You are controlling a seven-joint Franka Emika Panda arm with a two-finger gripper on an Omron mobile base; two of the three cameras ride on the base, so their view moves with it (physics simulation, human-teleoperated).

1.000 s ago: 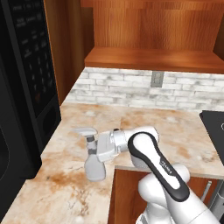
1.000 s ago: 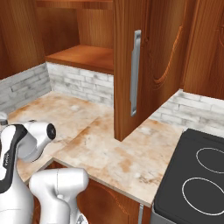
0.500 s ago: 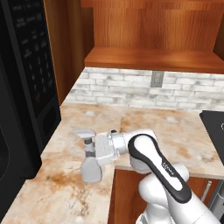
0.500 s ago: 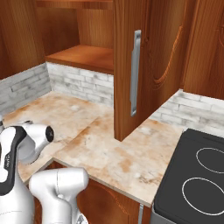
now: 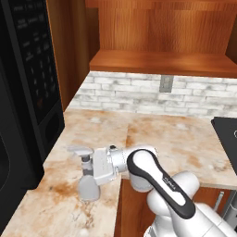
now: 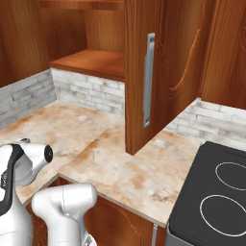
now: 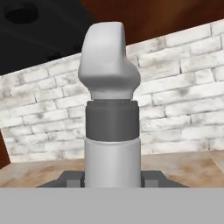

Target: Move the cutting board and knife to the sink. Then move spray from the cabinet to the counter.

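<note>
Spray (image 5: 88, 178): light grey body and nozzle head, darker grey collar at the neck. Counter (image 5: 157, 134): beige marble-look stone with rusty orange-brown blotches. Cabinet (image 5: 162, 62): reddish-brown wood grain, upper centre of the left base view. Backsplash (image 5: 129, 95): white-grey mottled brick. Microwave (image 5: 28, 88): black, at left. Stovetop (image 6: 216, 192): dark, with pale ring markings.

Even, soft, moderately bright light is cast over the rendered kitchen, with no visible lamp. No shadow is seen on the counter (image 5: 152, 134) around the base of the spray bottle (image 5: 87, 178), at about seven o'clock in the left base view. The cabinet (image 6: 86, 29) interior is dimmer toward twelve o'clock. No glare is seen. Textures are coarse and slightly soft; the brick wall (image 7: 183, 87) is rendered blurry in the hand view.
</note>
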